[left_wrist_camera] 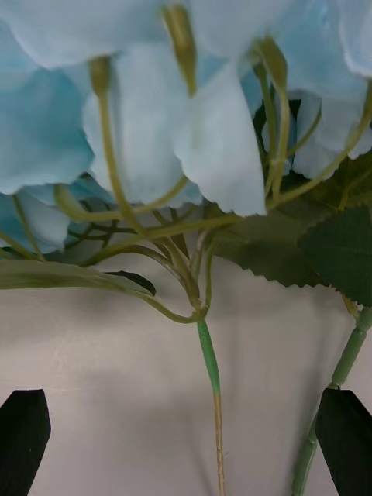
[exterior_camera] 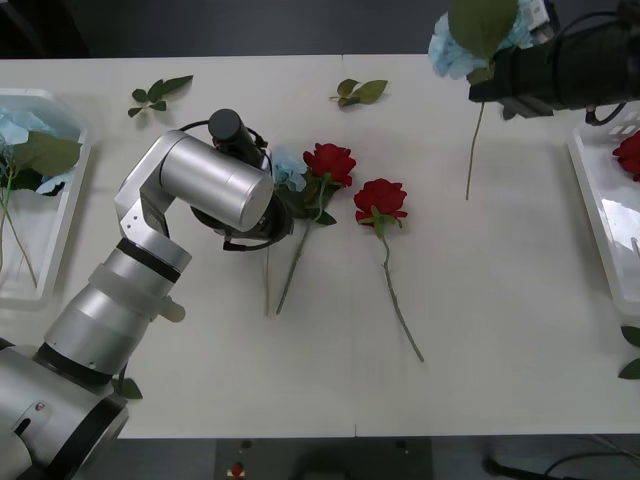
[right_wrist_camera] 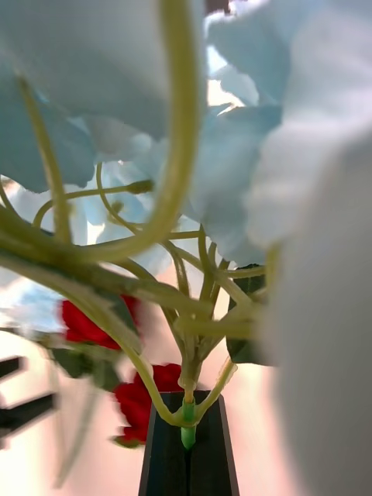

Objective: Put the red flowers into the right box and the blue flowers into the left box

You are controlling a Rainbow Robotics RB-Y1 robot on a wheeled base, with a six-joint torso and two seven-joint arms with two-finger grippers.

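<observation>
I have the right gripper (exterior_camera: pixel 487 80) up at the far side of the table (exterior_camera: pixel 480 330), toward the right box (exterior_camera: pixel 600 200), its fingers pressed together on a blue flower (exterior_camera: pixel 455 45) just under the cluster; the stem hangs free beneath it, well clear of the table. That bloom has to cross to the left box (exterior_camera: pixel 55 230), which already holds two blue flowers (exterior_camera: pixel 25 150); a red bloom (exterior_camera: pixel 629 153) lies in the right box.

My left gripper (left_wrist_camera: pixel 186 434) sits over a fourth blue flower (exterior_camera: pixel 288 170), just left of the two red flowers (exterior_camera: pixel 330 162) lying mid-table; its fingers are spread, one either side of the stem (left_wrist_camera: pixel 208 356), not yet touching it.

What worries me: a neighbouring rose stem (left_wrist_camera: pixel 341 372) runs close by one finger, so closing here could catch it as well as the blue one; the blue bloom also touches the nearer rose, so lifting could drag that rose along. On the right, the hold is on a thin stem; a fast swing could let the flower twist or slip.

The front view gives me the layout, yet the left arm's body hides its fingers there; the left wrist view shows the spread fingers and the stem between them. The right wrist view shows the stem (right_wrist_camera: pixel 188 422) pinched at the finger (right_wrist_camera: pixel 167 465), which the front view leaves unclear.
</observation>
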